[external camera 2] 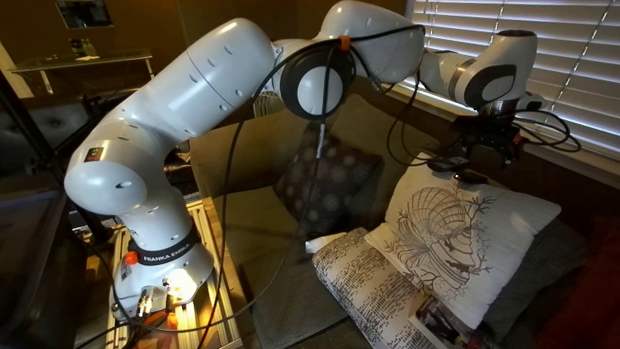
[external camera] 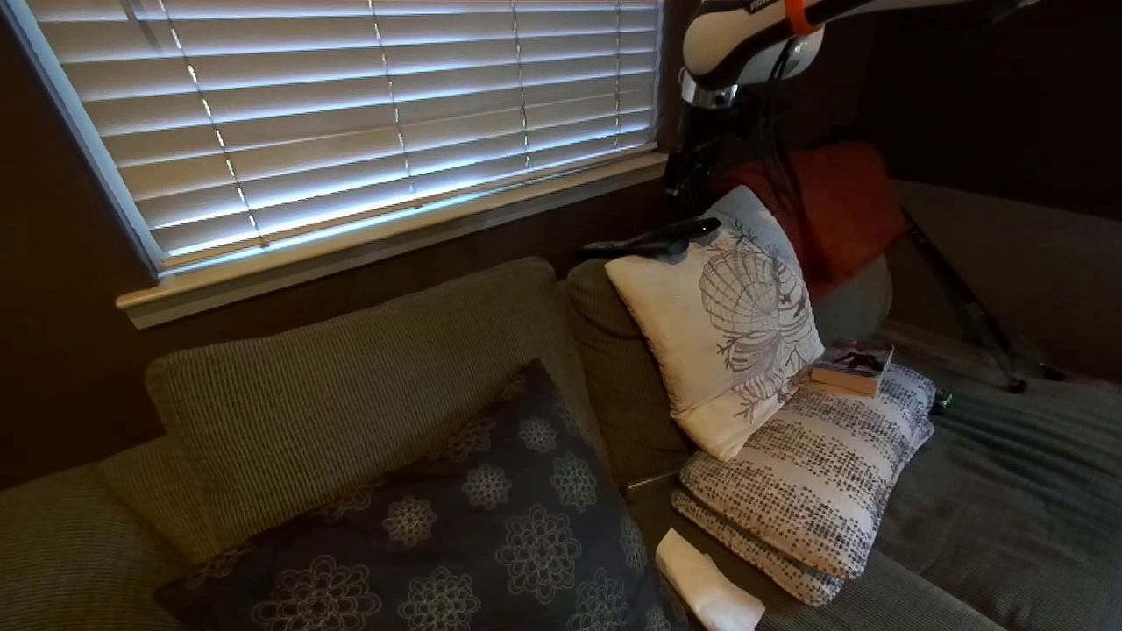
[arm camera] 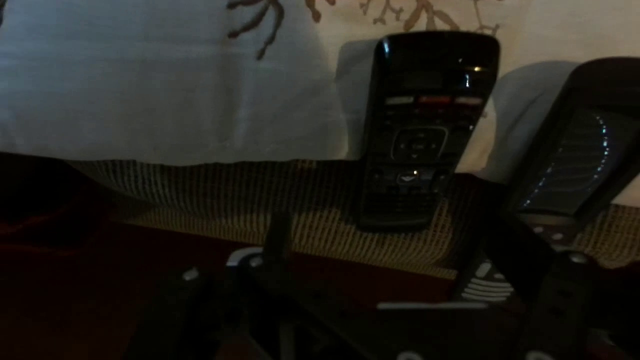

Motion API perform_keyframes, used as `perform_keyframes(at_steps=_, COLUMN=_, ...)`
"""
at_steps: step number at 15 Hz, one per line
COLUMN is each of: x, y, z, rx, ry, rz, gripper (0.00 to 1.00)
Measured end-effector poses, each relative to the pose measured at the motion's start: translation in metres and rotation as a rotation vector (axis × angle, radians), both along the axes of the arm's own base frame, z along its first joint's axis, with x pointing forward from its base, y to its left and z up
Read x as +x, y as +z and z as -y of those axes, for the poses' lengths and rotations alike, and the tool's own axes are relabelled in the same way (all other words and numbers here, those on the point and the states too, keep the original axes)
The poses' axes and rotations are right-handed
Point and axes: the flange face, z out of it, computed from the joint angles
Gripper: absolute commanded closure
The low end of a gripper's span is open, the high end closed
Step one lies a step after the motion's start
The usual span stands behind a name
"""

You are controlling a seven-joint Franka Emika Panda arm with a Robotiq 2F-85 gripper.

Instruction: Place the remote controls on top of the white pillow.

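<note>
Pillow (external camera 2: 453, 237) (white, w/ shell print) leaning against sofa (external camera: 368, 368) back. Left remote (arm camera: 422, 145) & right remote (arm camera: 575, 155) (wrist view): each lies partly on pillow's top edge, partly out over sofa back. Gripper (external camera 2: 487, 151): above remotes, apart from them, w/ fingers (arm camera: 278, 237) spread. In ext. view, patterned cushion (external camera: 806, 456) at pillow's foot bears book (external camera: 852, 368), just right of pillow; dark cushion (external camera: 491, 526), near left; blinds (external camera: 394, 114), far left, behind sofa.

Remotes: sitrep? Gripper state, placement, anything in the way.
Gripper open, nothing held. Smaller remote and larger remote across upper edge of white pillow, both overhanging. Cables loop beside gripper, possible snag.
</note>
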Motion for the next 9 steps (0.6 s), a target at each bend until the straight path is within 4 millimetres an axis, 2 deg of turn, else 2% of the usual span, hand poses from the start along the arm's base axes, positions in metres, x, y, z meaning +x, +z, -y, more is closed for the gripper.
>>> perform_keyframes(at_steps=4, x=-0.011, y=0.036, z=-0.003, rx=0.01, ry=0.019, rz=0.012, gripper=0.0)
perform_keyframes(at_steps=9, x=-0.041, y=0.072, z=-0.001, rx=0.033, ry=0.006, rz=0.0, gripper=0.0)
